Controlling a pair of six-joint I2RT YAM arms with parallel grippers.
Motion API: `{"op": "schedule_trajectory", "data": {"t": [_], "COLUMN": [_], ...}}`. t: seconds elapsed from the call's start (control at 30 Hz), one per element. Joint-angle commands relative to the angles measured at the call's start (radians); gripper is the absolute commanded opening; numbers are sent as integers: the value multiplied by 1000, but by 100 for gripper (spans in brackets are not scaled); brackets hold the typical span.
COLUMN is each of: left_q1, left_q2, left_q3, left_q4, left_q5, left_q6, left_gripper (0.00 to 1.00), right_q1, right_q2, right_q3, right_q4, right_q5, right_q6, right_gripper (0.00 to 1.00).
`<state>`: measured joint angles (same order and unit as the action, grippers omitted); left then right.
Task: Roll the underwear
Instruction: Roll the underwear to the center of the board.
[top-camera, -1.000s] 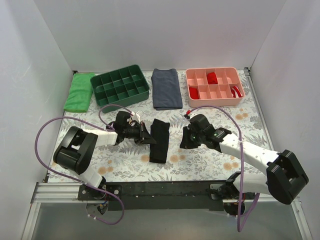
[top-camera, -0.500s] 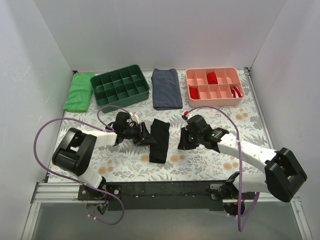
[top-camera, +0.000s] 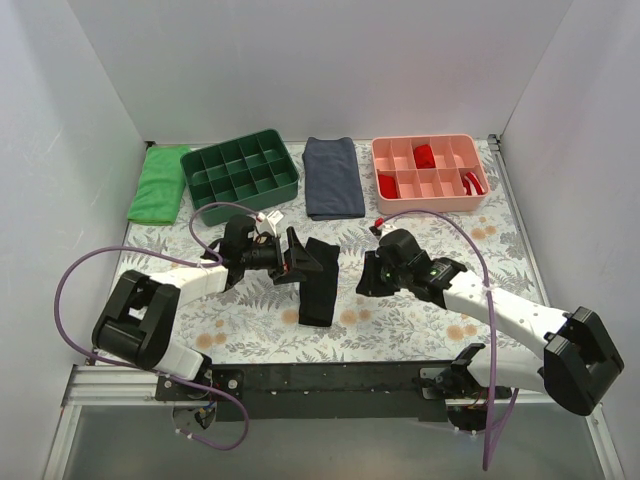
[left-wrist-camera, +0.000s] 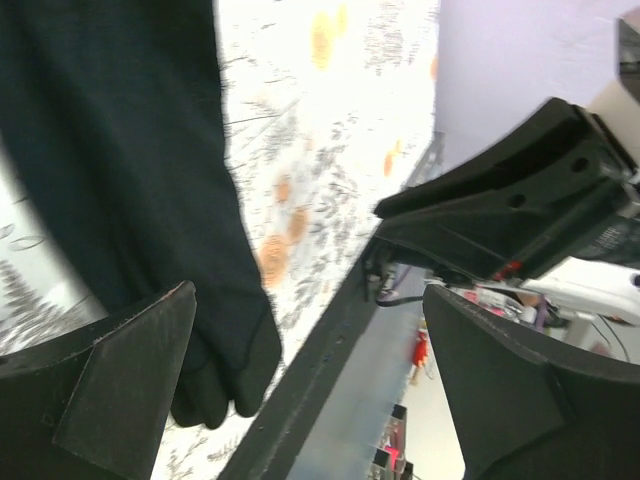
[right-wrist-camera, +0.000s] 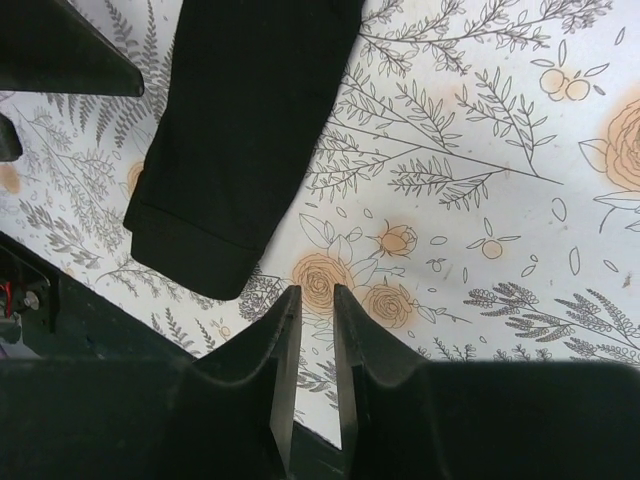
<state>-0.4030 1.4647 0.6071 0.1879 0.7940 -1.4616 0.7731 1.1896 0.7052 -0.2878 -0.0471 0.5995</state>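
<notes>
**Task item.** The black soft fabric underwear (top-camera: 318, 285) lies folded into 1 narrow lengthwise strip at the centre of the floral-print table (top-camera: 250, 325), between the 2 arms. Its upper end leans slightly to the right. Its lower end points to the bottom edge of the top view. In the right wrist view the strip fills the upper left of the frame and its hemmed end lies flat on the print.

**Left end effector.** The left gripper (top-camera: 300, 260) sits just beside the upper left edge of the strip, left of frame centre. Its jaws are spread wide. In the left wrist view the 2 black fingers (left-wrist-camera: 110, 390) stand at the lower left and lower right corners, and no cloth is clamped between them. The underwear fills the upper left of that frame. Contact between finger and cloth cannot be confirmed.

**Right end effector.** The right gripper (top-camera: 366, 278) sits right of the strip, near it but apart. In the right wrist view its jaws are drawn almost together, with only a thin slit of table print between them, and they grasp nothing.

**Other items, upper part of the top view, left to right.**
- A folded bright green cloth (top-camera: 160, 185).
- A dark green plastic compartment tray (top-camera: 240, 170).
- A folded navy-grey cloth (top-camera: 333, 178).
- A pink plastic compartment tray (top-camera: 395, 150) holding small red rolled garments (top-camera: 424, 155).
</notes>
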Motion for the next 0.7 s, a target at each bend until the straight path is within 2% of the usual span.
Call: {"op": "schedule_trajectory", "data": {"t": [0.0, 0.13, 0.17, 0.33, 0.43, 0.67], "left_q1": [1, 1, 0, 0, -2, 0], "left_q2": [-1, 49, 63, 152, 178, 187], "left_q3": [-16, -82, -89, -115, -115, -119], "left_q4": [160, 401, 419, 491, 524, 466], "left_q5": [117, 171, 172, 177, 168, 123], "left_q6": [-92, -213, -221, -229, -232, -204], "left_gripper": [98, 98, 98, 98, 98, 98], "right_q1": [3, 3, 3, 3, 25, 207], "right_q2": [-59, -70, -70, -76, -65, 8], "right_q3": [-12, -12, -10, -4, 0, 10], "right_q4": [-2, -19, -22, 1, 36, 44], "right_q5": [41, 41, 41, 26, -8, 33], "right_q6": [23, 28, 26, 16, -45, -193], "right_gripper": [28, 29, 29, 29, 30, 34]}}
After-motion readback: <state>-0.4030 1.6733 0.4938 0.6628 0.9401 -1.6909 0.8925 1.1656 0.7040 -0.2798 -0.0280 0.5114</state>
